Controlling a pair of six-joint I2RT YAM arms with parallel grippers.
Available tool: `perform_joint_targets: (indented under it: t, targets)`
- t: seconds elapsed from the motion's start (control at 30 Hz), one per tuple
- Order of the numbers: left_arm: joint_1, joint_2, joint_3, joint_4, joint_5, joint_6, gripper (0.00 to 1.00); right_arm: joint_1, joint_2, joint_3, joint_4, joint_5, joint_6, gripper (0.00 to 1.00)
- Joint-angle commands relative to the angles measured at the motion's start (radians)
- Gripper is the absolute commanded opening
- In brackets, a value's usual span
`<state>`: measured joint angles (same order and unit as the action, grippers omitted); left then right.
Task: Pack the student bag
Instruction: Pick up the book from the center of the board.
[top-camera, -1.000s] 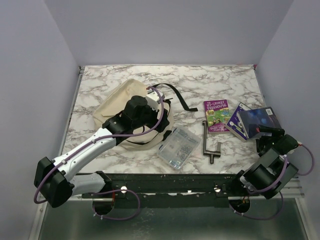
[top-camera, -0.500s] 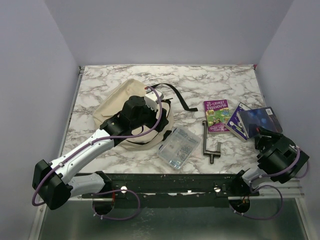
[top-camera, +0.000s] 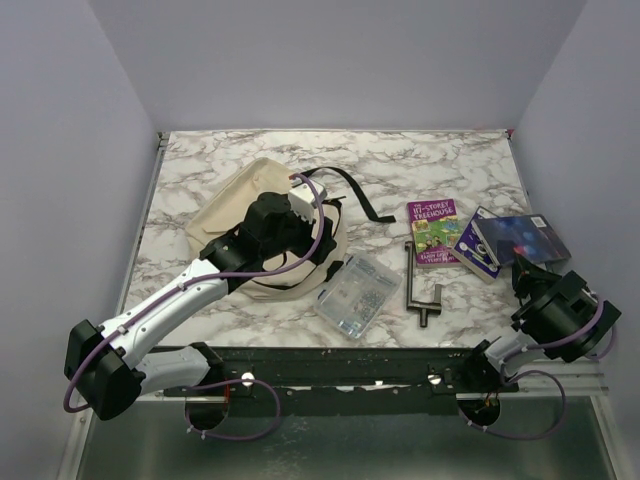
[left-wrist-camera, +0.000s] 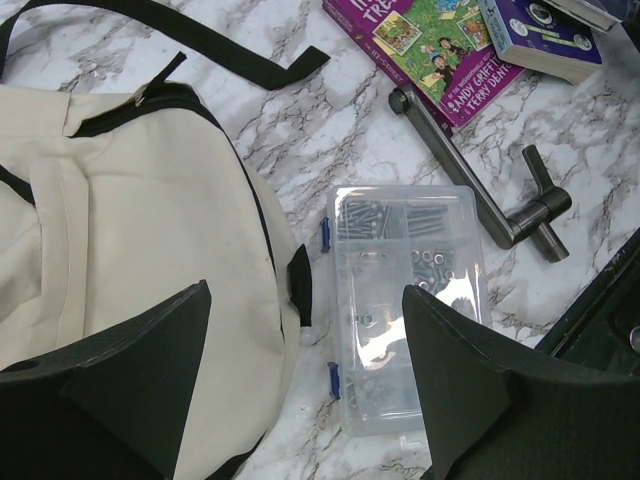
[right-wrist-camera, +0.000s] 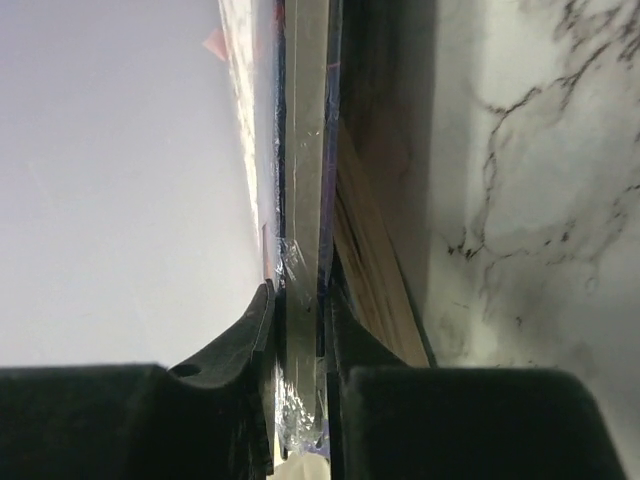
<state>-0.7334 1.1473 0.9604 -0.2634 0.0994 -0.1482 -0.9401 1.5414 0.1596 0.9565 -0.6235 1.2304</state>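
Note:
The cream student bag (top-camera: 225, 212) lies flat at the left of the table, black straps trailing to the right. My left gripper (left-wrist-camera: 305, 290) hovers open over the bag's (left-wrist-camera: 130, 230) right edge and a clear screw box (left-wrist-camera: 405, 300), holding nothing. At the far right my right gripper (top-camera: 526, 267) is shut on the near edge of a flat, dark blue, plastic-wrapped book (top-camera: 522, 237). In the right wrist view that book's edge (right-wrist-camera: 305, 150) stands pinched between both fingers (right-wrist-camera: 255, 320), with the gripper (right-wrist-camera: 300, 300) turned on its side.
A purple paperback (top-camera: 434, 230) lies at centre right, and a second book (top-camera: 477, 250) sits under the dark blue one. A metal T-handle tool (top-camera: 421, 285) and the clear screw box (top-camera: 357, 293) lie near the front edge. The walls are close on both sides.
My right gripper has closed from wide open onto the dark blue book's edge, and the right arm has shifted slightly to the right. The left arm has barely moved.

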Motion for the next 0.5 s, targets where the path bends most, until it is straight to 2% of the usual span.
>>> perform_joint_targets:
  t: [0.0, 0.07, 0.13, 0.23, 0.3, 0.4, 0.47]
  targets:
    - [-0.003, -0.018, -0.008, 0.015, -0.026, 0.015, 0.8, -0.003, -0.092, -0.001, -0.067, -0.111, -0.058, 0.07]
    - [-0.003, -0.015, -0.005, 0.016, -0.022, 0.014, 0.8, -0.004, -0.173, 0.024, -0.196, -0.13, -0.109, 0.01]
    - [-0.004, -0.011, -0.002, 0.014, -0.019, 0.012, 0.8, -0.002, -0.301, 0.068, -0.398, -0.111, -0.197, 0.0]
    - [-0.002, -0.007, 0.005, 0.011, -0.029, 0.005, 0.8, 0.0, -0.467, 0.134, -0.609, -0.082, -0.275, 0.0]
    - [0.006, 0.008, 0.02, -0.002, -0.047, -0.03, 0.8, 0.057, -0.502, 0.171, -0.647, -0.087, -0.283, 0.0]
    - [0.046, 0.019, 0.042, -0.018, -0.022, -0.119, 0.79, 0.17, -0.498, 0.197, -0.588, -0.106, -0.206, 0.0]
    - [0.077, 0.014, 0.05, -0.02, -0.003, -0.19, 0.79, 0.228, -0.517, 0.267, -0.645, -0.091, -0.209, 0.0]
